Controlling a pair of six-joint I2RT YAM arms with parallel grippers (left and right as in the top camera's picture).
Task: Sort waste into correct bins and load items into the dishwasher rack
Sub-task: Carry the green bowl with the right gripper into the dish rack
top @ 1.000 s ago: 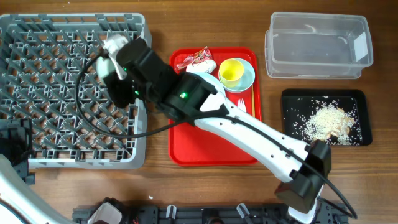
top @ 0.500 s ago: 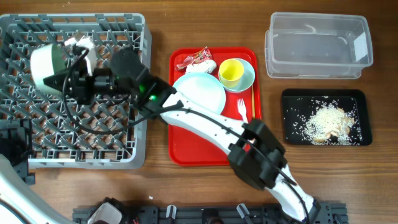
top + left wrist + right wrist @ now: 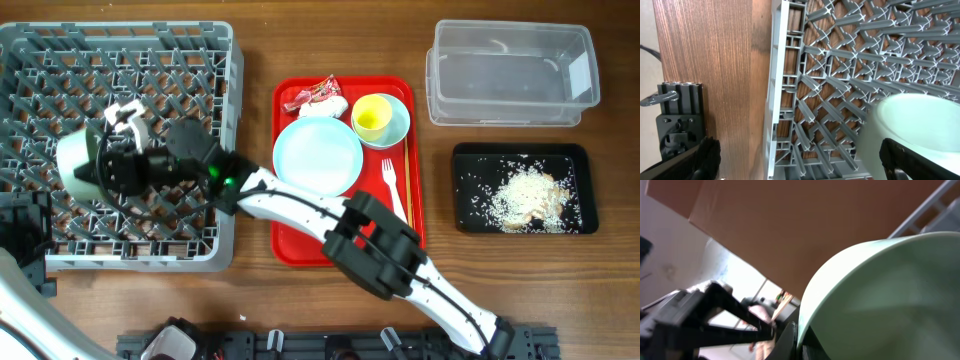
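My right gripper (image 3: 103,165) is shut on the rim of a pale-blue bowl (image 3: 75,166), held tilted over the left part of the grey dishwasher rack (image 3: 180,60). The bowl fills the lower right of the right wrist view (image 3: 880,300), with a finger (image 3: 807,336) on its rim. My left gripper (image 3: 802,167) is open and empty by the rack's front-left edge (image 3: 785,75), with the bowl (image 3: 920,125) close by. On the red tray sit a pale-blue plate (image 3: 318,155), a yellow cup (image 3: 372,117) in a second bowl (image 3: 400,125), a white fork (image 3: 391,180), a red wrapper (image 3: 310,95) and a napkin (image 3: 330,107).
The clear tub (image 3: 510,75) stands at the back right. The black tray (image 3: 470,160) in front of it holds rice scraps (image 3: 525,195). The red tray (image 3: 340,245) lies between the rack and the bins. My right arm stretches across the tray's front-left corner and the rack.
My right arm has carried the bowl from the rack's right side to its left part and a little toward the front. The plate on the tray is now uncovered.
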